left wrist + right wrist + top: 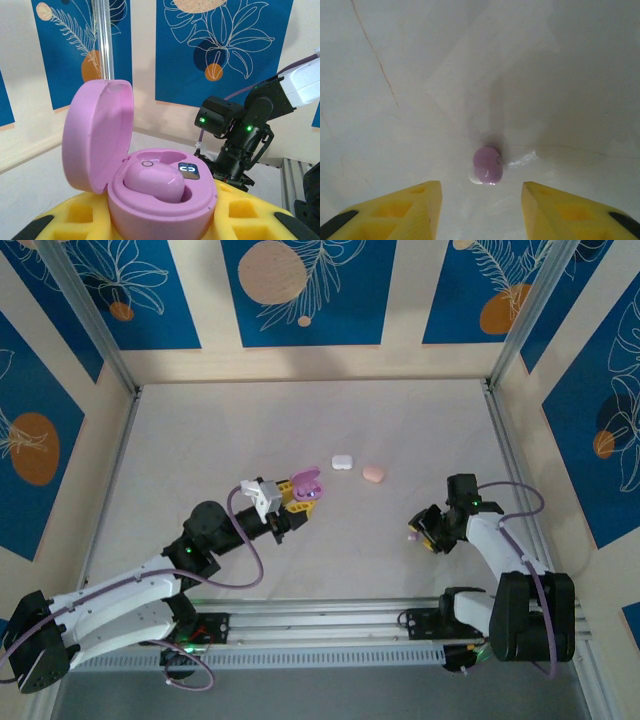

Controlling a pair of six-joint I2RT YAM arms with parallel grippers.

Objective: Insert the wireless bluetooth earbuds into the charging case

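My left gripper [298,500] is shut on the base of a pink charging case [165,205], held well above the table with its lid [97,135] hinged open. One pink earbud [155,181] sits in a socket of the case, beside a small lit display [189,170]. The other socket, behind it, looks empty. At the right, my right gripper [481,200] is open and pointing down at the table. A lilac earbud [487,165] lies on the table just ahead of its yellow fingertips [420,200], touching neither. From above, that earbud [411,538] is a small speck at the gripper's left.
A white case [342,462] and a pale pink case [373,473] lie shut in the middle of the table. Metal frame rails [505,445] and patterned walls close in the table's sides. The right arm [240,135] stands across from the held case.
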